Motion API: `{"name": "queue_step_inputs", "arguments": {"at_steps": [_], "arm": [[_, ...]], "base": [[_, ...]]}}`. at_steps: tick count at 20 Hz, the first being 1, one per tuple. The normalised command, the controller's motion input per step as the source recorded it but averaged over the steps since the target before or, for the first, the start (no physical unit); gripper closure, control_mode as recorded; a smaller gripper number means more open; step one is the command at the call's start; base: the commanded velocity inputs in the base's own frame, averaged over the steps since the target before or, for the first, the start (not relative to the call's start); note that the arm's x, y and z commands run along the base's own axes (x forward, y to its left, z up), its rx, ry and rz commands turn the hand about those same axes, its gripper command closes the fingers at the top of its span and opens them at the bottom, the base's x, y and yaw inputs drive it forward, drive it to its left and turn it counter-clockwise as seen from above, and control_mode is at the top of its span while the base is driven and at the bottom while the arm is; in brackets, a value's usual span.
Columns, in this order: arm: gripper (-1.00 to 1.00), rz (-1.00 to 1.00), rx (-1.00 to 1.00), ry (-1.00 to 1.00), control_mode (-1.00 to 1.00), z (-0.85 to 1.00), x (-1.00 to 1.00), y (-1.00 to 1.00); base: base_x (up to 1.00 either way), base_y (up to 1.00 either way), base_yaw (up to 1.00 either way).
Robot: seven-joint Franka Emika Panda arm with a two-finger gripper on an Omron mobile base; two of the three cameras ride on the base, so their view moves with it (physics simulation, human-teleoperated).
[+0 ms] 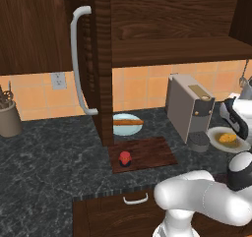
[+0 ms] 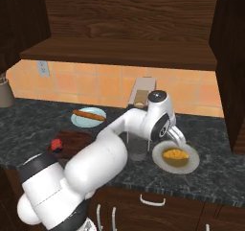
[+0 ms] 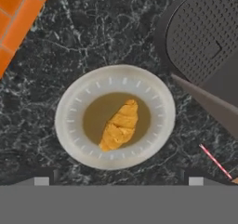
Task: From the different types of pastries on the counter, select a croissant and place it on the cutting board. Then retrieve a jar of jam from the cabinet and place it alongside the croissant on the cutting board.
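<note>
Hand view first: the pincer (image 3: 116, 182) hangs right over the croissant (image 3: 119, 125), its two dark tips spread as wide as they go, one to each side, nothing between them. The golden pastry lies straight below it, in the brown middle of a pale round plate (image 3: 69, 125), clear of both tips. Just beyond the plate, off to one side of the pincer, sits the dark perforated drip tray of the coffee machine (image 3: 202, 37), and all around is the black marbled counter (image 3: 93, 37).

From the right base view the white arm bends over and the pincer (image 2: 178, 138) points down at the same plate (image 2: 191, 165), the croissant (image 2: 174, 154) just under it.

Further out from the pincer, past the coffee machine (image 1: 189, 105), lies the cutting board (image 1: 152, 150), dark reddish-brown and flat on the counter. The little red jar of jam (image 1: 125, 158) stands on its near left part, well apart from the pincer. Behind the board, a light blue plate (image 1: 123, 129) carries the long brown stick pastry (image 1: 128, 122). Farther still, the cabinet (image 1: 101, 44) door stands swung open, edge on, with its pale curved handle (image 1: 76, 59). At the far end of the counter sits a utensil pot (image 1: 9, 118).
</note>
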Motion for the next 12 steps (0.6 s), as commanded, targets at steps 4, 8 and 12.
{"name": "queue_step_inputs", "arguments": {"at_steps": [4,8,12], "arm": [[-1.0,0.0,0.0,0.11,-1.0,-0.12,0.42,-0.01],[-1.0,0.0,0.11,0.28,-1.0,0.0,0.51,-0.25],[-1.0,0.02,0.32,0.33,-1.0,0.0,0.04,-0.64]], "base": [[0.0,0.0,0.0],[0.0,0.0,0.0],[0.0,0.0,0.0]]}}
